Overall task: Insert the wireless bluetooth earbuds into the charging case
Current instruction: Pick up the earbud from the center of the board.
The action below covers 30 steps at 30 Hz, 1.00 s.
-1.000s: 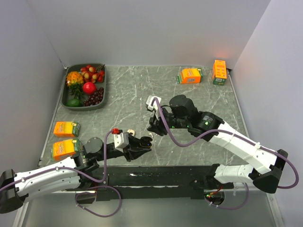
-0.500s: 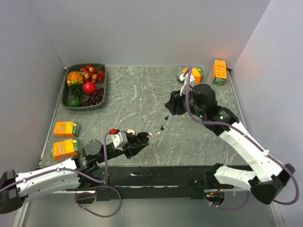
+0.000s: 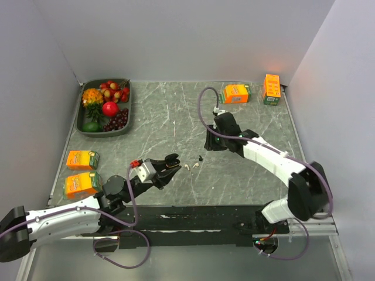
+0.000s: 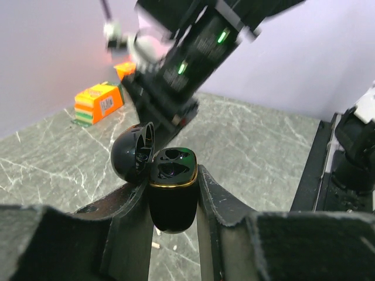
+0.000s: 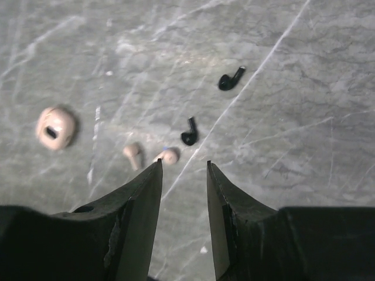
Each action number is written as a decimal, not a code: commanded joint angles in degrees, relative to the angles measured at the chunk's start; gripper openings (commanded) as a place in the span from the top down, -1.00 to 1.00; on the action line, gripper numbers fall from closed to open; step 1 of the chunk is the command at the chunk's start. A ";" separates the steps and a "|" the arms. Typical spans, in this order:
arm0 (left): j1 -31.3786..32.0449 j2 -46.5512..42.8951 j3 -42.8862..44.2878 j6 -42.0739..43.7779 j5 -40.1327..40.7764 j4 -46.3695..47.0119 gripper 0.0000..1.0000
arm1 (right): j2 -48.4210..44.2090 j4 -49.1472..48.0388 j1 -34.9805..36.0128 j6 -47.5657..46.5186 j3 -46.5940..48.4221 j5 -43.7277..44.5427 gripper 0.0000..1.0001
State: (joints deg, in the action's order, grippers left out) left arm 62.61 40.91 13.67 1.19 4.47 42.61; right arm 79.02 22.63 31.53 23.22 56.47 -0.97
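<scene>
Where the left jaws clamp shut on a glossy black charging case with a gold rim (image 4: 171, 199), the case stands upright between them, its domed lid (image 4: 133, 153) swung open toward ten o'clock and its sockets facing up. The right jaws stand apart with nothing between them, hovering over the grey marbled worktop (image 5: 304, 117). Just past their tips at twelve o'clock lies a small black stemmed earbud (image 5: 188, 133); a second black earbud (image 5: 231, 79) lies farther out at one o'clock. One pale earbud (image 5: 169, 156) sits just beside the left finger's tip, and another pale earbud (image 5: 133, 154) lies near it at nine o'clock. Farther out at ten o'clock rests a pale round object with a dark hole (image 5: 54, 127). Seen from above, a dark tray of fruit (image 3: 82, 126) occupies the worktop's ten o'clock corner, with orange cartons at nine o'clock (image 3: 82, 159) and one o'clock (image 3: 236, 93).
</scene>
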 commanded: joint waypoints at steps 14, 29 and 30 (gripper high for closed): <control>1.46 -8.47 -0.66 -2.16 2.21 -1.74 0.98 | 17.21 -10.76 -0.33 7.18 3.48 10.28 0.20; 2.69 -9.35 -0.66 -1.98 4.14 -3.15 0.98 | 23.89 -12.44 1.43 10.53 4.88 14.68 0.17; 2.78 -9.35 -0.66 -1.90 4.23 -3.23 0.98 | 24.24 -12.44 1.52 10.35 5.14 14.68 0.17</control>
State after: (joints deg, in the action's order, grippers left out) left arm 64.97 31.70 12.91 -0.67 7.64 38.24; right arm 101.32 12.19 32.32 32.34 59.13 11.94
